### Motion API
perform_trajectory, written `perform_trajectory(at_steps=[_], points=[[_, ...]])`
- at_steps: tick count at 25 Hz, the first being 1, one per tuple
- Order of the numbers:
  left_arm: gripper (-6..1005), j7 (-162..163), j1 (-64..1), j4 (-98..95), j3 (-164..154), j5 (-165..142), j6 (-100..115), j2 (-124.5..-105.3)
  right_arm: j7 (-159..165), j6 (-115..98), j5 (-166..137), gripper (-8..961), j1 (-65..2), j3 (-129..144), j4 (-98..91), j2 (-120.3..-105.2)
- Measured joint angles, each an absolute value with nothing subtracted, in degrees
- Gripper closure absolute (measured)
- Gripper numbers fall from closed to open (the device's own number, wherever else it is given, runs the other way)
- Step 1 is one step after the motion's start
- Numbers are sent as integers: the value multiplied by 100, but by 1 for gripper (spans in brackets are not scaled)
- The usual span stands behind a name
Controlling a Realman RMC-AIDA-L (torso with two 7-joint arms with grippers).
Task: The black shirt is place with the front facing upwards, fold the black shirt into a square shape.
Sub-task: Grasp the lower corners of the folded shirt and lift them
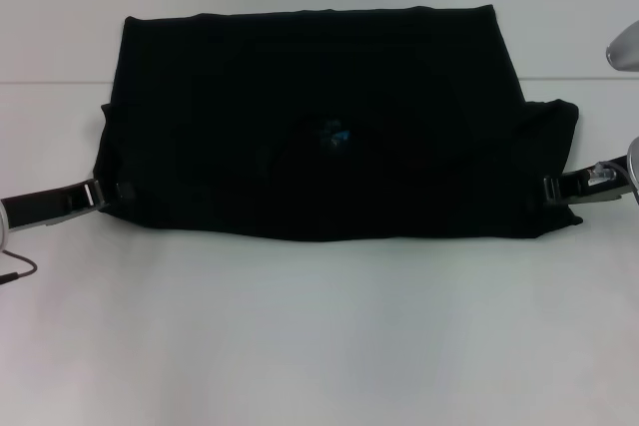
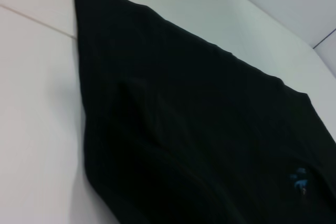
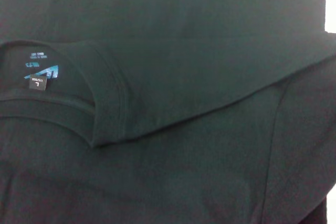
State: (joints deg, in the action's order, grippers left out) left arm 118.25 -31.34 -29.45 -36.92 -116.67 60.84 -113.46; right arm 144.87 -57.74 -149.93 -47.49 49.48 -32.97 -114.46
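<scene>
The black shirt (image 1: 319, 127) lies flat on the white table, folded over into a wide band. Its small blue neck label (image 1: 334, 134) shows near the middle; the chest letters are hidden. My left gripper (image 1: 112, 194) is at the shirt's near left corner, its tip against the cloth. My right gripper (image 1: 555, 189) is at the near right edge, by the sleeve that sticks out there. The left wrist view is filled by the shirt (image 2: 199, 140) and shows the label (image 2: 300, 179). The right wrist view shows the collar and label (image 3: 42, 72) under a folded edge.
The white table (image 1: 319, 346) has a seam line (image 1: 50, 82) running behind the shirt. A grey rounded part (image 1: 624, 42) shows at the far right edge. A thin cable (image 1: 15, 271) hangs by the left arm.
</scene>
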Motion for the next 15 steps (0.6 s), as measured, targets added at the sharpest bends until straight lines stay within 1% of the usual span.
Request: perform_trajectory(at_steps=[2,5,12,15], points=[[966,11811,-3125,-2976,-3682,-11665,6159,-11340,14478,-5857,-14983,891,-4750,4933,-3309,-11431],[966,11829,-3130,-2982,-3684,-11686,6352,-11278,14454,-6055,-14953,890,-4757,4910,-3329,-11395],[965,12016,-3103,-2945,-3743,-11784,7383,-11052,14359,-6956,-14956,891,-4629,4913,-3552,-11311],[965,12206,-3042,-2969,-3708,-11992,7902,-10951,14189,-7494,-14960,891,-4527,4907,-3571,-11249]])
